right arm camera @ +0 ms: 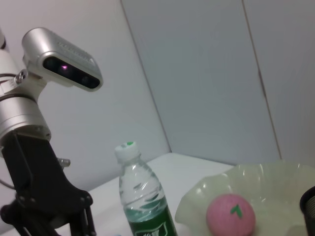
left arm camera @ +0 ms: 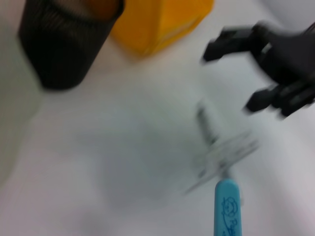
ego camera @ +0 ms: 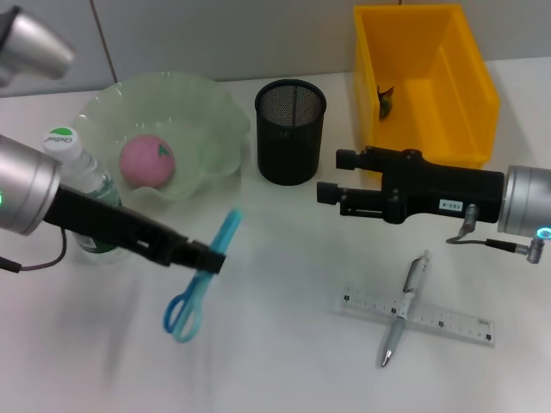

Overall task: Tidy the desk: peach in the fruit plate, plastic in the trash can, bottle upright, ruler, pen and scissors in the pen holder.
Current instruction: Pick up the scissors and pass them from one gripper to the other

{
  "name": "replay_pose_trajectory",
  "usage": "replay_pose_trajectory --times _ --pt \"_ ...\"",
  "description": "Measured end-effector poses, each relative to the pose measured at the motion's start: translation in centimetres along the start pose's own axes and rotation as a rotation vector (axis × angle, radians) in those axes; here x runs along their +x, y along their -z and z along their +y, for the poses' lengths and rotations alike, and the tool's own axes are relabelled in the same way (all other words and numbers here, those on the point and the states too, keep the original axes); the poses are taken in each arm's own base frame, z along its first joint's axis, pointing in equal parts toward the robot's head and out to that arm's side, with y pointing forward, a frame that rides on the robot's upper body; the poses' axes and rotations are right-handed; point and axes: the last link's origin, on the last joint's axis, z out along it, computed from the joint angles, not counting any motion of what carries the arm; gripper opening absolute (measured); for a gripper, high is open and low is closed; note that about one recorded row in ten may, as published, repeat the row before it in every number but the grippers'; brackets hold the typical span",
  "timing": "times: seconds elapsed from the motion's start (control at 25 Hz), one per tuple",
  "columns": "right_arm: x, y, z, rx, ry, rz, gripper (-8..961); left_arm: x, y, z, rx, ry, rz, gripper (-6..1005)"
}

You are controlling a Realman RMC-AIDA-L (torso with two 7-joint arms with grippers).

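My left gripper (ego camera: pixel 207 258) is shut on the blue scissors (ego camera: pixel 196 288), in front of the fruit plate, with the handles toward the table's front. The blade end shows in the left wrist view (left arm camera: pixel 227 209). The pink peach (ego camera: pixel 146 160) lies in the green glass fruit plate (ego camera: pixel 215 120). The bottle (ego camera: pixel 76 168) stands upright left of the plate. The black mesh pen holder (ego camera: pixel 290 131) stands mid-table. My right gripper (ego camera: pixel 337 176) is open and empty, just right of the holder. A pen (ego camera: pixel 403 310) lies across a clear ruler (ego camera: pixel 448 320) at the front right.
The yellow bin (ego camera: pixel 456 95) stands at the back right with a small crumpled piece (ego camera: pixel 386 100) inside. In the right wrist view the bottle (right arm camera: pixel 142 196), the peach (right arm camera: pixel 230 214) and my left arm (right arm camera: pixel 44 187) show.
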Motion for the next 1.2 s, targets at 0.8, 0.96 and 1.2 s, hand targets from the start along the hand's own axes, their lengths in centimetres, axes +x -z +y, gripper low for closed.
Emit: replay_pose_trajectory --times 0.8,0.96,1.2 --pt "1.6 1.9 0.5 0.026 -0.04 -0.027 756 -4.1 -3.4 -0.6 -0.494 0.134 0.451 228" --pt "2.2 2.1 0.9 0.033 -0.014 -0.04 756 -4.7 -4.6 -0.7 -0.521 0.156 0.55 228" --pt "3.6 2.3 1.9 0.034 0.03 -0.054 756 -6.0 -5.7 -0.9 -0.53 0.2 0.725 229"
